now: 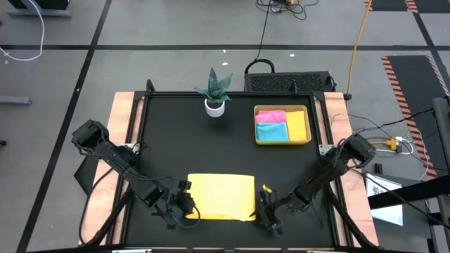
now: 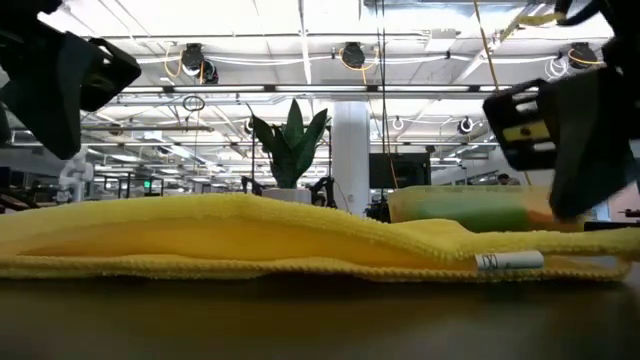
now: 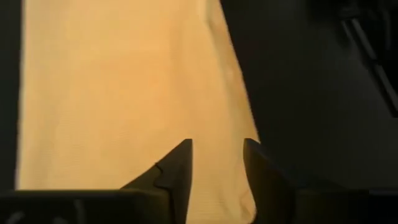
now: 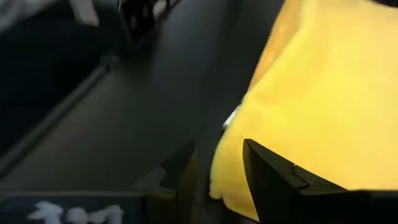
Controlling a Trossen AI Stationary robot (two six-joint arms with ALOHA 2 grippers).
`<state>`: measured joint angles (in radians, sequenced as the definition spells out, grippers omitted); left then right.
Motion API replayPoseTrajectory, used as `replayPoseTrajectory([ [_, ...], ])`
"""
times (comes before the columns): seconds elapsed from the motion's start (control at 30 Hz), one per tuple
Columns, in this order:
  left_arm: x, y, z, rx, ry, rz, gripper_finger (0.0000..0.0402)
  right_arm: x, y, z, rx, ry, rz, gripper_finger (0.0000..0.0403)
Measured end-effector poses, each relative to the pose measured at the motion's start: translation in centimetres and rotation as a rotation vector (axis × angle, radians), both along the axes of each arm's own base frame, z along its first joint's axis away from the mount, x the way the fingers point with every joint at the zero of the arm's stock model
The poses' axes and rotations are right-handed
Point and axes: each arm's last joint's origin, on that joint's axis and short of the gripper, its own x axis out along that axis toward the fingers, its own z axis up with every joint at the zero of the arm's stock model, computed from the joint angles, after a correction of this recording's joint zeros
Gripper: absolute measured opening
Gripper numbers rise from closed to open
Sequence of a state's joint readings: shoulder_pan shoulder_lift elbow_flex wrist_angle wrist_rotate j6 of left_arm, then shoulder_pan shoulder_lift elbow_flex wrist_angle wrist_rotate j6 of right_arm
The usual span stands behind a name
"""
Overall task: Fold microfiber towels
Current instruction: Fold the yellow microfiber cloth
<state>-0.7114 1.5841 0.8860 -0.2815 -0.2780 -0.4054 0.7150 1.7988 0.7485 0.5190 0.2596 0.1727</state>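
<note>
Holding pink towel (image 1: 271, 115), blue towel (image 1: 272, 131) and another yellow cloth (image 1: 298, 125): tray (image 1: 283, 142).

I see the yellow towel (image 1: 221, 196) as soft napped cloth with a fine woven grain and a stitched hem. The table (image 1: 190, 144) top looks matt black, edged in pale wood. The tray (image 1: 308, 126) reads as smooth plastic. Left gripper (image 3: 217, 174) fingers (image 3: 177, 171) look matt dark plastic.

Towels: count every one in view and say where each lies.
4: yellow towel lies folded between the two grippers; pink towel, light blue towel and another yellow towel sit in the tray. Others may hide underneath.
</note>
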Motion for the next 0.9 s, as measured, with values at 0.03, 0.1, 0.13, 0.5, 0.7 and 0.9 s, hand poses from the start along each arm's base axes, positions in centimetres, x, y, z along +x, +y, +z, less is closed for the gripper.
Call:
replayPoseTrajectory([
  [0.03, 0.0, 0.0, 0.0, -0.013, 0.009, 0.003, 0.0152, 0.2, 0.2, -0.4, -0.022, 0.001, 0.011, 0.0121],
  [0.1, 0.0, 0.1, 0.0, -0.019, 0.014, 0.012, 0.0164, 0.4, 0.4, -1.1, -0.087, 0.02, 0.036, 0.0121],
  [0.13, 0.1, 0.1, 0.0, -0.018, 0.014, 0.012, 0.0167, 0.6, 0.5, -1.4, -0.116, 0.031, 0.035, 0.012],
  [0.5, 0.1, 0.0, -0.1, -0.019, 0.01, 0.014, 0.0141, 0.2, 0.1, 0.1, -0.227, 0.061, -0.028, 0.0007],
  [0.7, 0.5, -0.8, -2.3, -0.011, 0.049, 0.004, 0.0124, -0.1, -0.2, 2.1, -0.173, 0.051, -0.055, 0.002],
  [0.9, 1.1, -1.6, -4.8, -0.057, 0.129, -0.036, 0.0122, -0.7, -0.6, 1.6, -0.179, 0.141, -0.089, 0.0008],
])
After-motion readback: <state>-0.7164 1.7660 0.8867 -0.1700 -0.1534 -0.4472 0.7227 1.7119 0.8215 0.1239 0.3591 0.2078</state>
